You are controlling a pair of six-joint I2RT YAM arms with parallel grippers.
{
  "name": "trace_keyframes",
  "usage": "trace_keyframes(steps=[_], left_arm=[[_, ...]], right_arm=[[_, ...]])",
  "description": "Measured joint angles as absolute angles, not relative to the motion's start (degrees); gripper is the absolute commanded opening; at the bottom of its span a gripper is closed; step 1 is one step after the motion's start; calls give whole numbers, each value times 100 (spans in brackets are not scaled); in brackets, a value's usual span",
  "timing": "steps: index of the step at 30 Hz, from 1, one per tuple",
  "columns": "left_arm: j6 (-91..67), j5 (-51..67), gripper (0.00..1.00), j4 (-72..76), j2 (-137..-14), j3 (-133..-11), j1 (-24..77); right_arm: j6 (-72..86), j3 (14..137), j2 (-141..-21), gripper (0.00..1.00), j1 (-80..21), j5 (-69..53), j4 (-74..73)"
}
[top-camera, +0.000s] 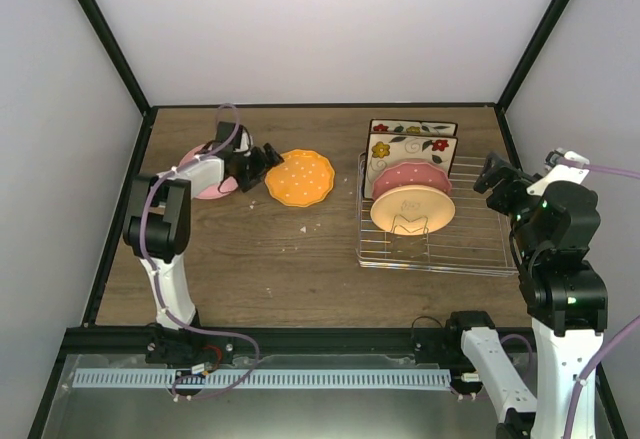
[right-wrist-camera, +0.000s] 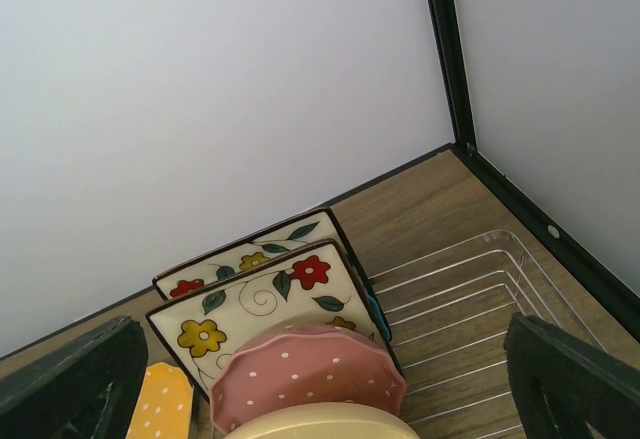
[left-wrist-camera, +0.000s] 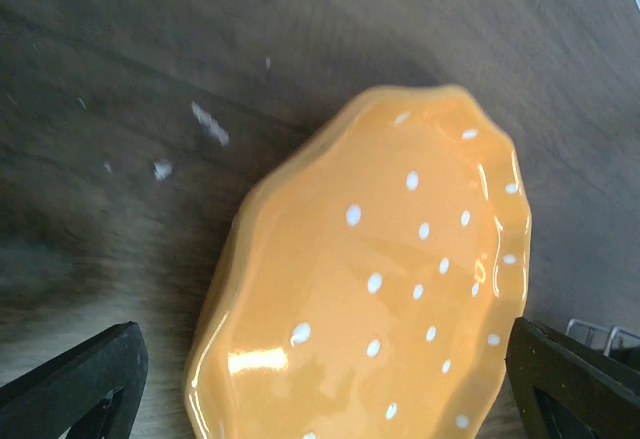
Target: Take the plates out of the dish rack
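Orange plate [top-camera: 299,177] flat on table [top-camera: 250,259], left gripper [top-camera: 264,157] spread empty beside it, set-down looks done; next, left gripper needs a rim pinch at the dish rack [top-camera: 470,249].

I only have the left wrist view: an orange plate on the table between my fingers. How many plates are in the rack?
Observer: I count four in the rack: two square flower plates at the back, then a pink dotted plate, then a yellow plate in front.
Operator: Any other plate out on the table?
Observer: Yes, a pink plate lies left of the orange plate, partly under the left arm.
Operator: And the right end effector?
Observer: The right end effector is open and empty, near the rack's right edge.
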State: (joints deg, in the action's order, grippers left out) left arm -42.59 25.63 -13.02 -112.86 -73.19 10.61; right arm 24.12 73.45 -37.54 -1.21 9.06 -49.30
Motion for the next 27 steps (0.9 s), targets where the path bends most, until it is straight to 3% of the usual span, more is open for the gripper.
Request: trace_keyframes(steps=[6, 12, 19, 27], left_arm=[[-3387, 1931, 91, -1715, -11089, -8176, 1066], [-1372, 2327, 89, -1280, -10484, -9168, 1671], [1481, 3140, 84, -1492, -9400, -8582, 4032], [3225, 2731, 82, -1951, -9376, -7837, 4637]], right_arm=[[2451, 7290, -3704, 100, -119, 904, -4928], [2471, 7122, -3642, 100, -119, 860, -4893], [2471, 7070, -3658, 100, -119, 794, -4831], [2451, 7070, -3588, 100, -119, 801, -4838]])
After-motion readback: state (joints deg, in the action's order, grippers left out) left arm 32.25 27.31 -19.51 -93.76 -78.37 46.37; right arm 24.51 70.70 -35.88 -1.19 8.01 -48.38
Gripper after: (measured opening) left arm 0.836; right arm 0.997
